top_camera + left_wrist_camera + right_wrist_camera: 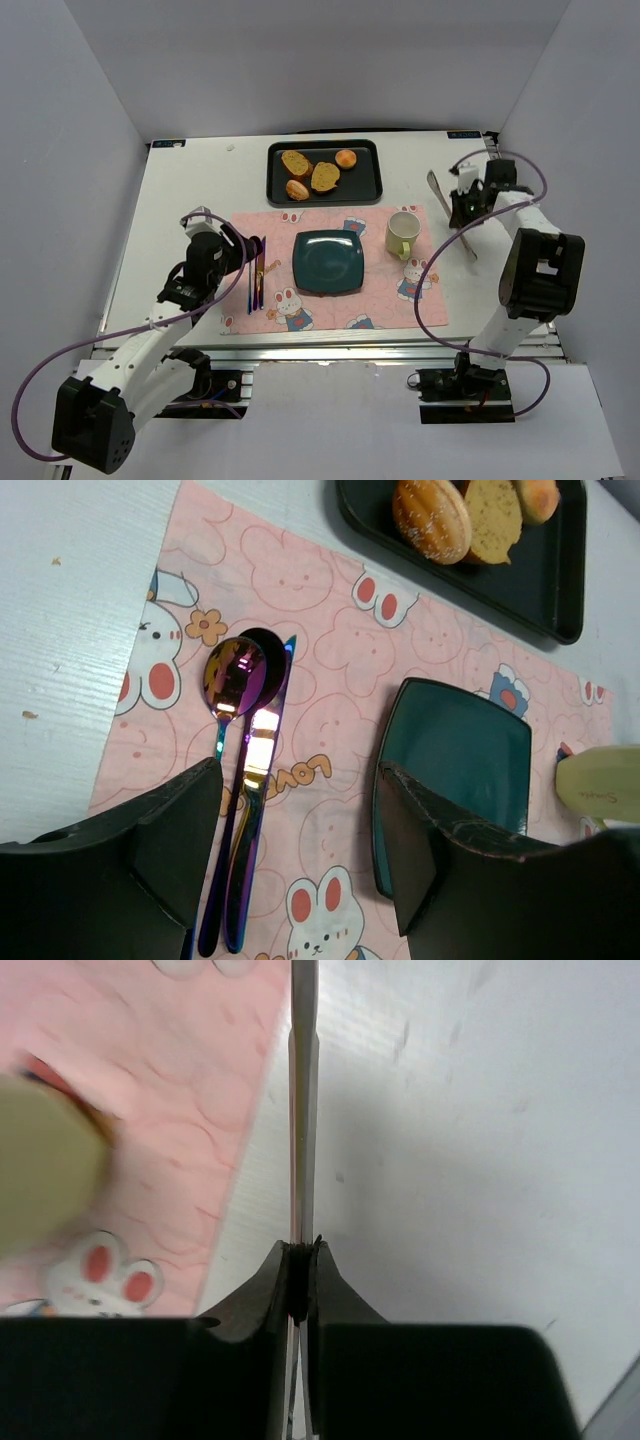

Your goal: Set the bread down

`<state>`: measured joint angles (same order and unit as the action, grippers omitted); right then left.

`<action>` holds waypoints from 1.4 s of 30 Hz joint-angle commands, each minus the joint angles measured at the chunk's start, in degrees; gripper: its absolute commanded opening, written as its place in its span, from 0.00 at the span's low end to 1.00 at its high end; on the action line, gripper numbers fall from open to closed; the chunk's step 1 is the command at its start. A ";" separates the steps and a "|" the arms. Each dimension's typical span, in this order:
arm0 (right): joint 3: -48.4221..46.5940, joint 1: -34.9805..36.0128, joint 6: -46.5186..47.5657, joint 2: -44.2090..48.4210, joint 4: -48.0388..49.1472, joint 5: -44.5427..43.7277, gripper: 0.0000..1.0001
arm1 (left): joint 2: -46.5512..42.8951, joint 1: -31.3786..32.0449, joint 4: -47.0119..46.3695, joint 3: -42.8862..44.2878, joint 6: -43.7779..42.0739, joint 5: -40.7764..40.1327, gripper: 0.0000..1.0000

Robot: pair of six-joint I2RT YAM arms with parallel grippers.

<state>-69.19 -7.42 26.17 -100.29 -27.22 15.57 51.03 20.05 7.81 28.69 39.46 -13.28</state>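
While right tool (303, 1256) pinches tongs (303, 1080) | bread (325, 176) well apart, on tray (366, 186) | left tool (298, 785) wide

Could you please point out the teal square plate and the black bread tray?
dark teal square plate (328, 262): top external view, bare centre.
black rectangular tray (368, 182): top external view, bare right part.

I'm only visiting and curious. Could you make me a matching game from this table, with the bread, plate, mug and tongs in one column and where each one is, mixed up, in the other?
Things:
1. bread
2. teal plate
3. mug
4. tongs

Places:
A. clamped in the right gripper
B. on the black tray
C. in the middle of the pink mat
D. on the mat, just right of the plate

Pairs: 1-B, 2-C, 3-D, 4-A.
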 commanded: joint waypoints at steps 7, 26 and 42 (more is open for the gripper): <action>-20.98 10.84 -1.91 3.09 -4.06 16.95 0.33 | -0.75 -0.19 -0.61 3.13 0.70 0.09 0.73; -36.02 20.34 -3.15 -9.39 -7.32 14.31 0.42 | -0.31 -0.19 -0.26 4.10 2.02 -0.08 0.73; -33.56 20.52 -42.60 -16.25 2.08 13.17 0.46 | 0.30 -0.19 0.89 5.06 2.90 -0.70 0.73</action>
<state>-102.41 13.04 -7.16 -115.92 -28.86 28.21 51.92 20.05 8.16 31.81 41.56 -13.19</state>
